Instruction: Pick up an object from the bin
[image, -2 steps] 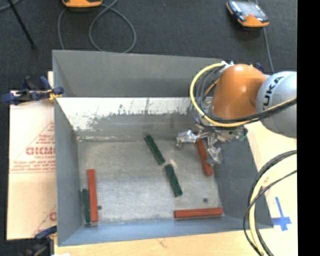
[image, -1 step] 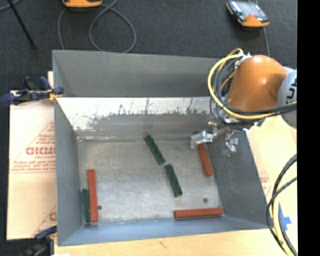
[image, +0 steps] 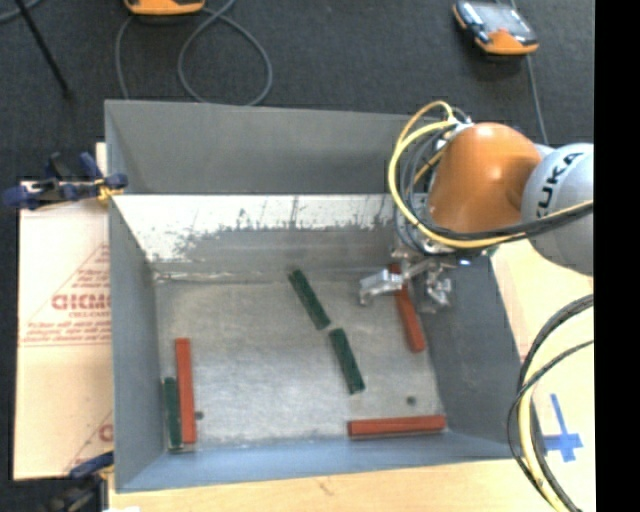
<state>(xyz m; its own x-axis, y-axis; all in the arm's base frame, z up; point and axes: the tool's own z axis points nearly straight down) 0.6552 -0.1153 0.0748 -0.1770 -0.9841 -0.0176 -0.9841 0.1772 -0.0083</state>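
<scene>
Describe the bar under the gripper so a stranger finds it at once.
In the grey bin, go to the right wall, where the gripper hangs. A red bar lies slanted there, its upper end under the gripper. Its nearest neighbours are two green bars; another red bar lies along the front wall.

End effector (image: 408, 287) hovers over red bar (image: 411, 326).

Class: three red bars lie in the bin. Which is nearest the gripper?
The slanted right bar, its top end at the gripper; the left bar and front bar lie far off.
</scene>
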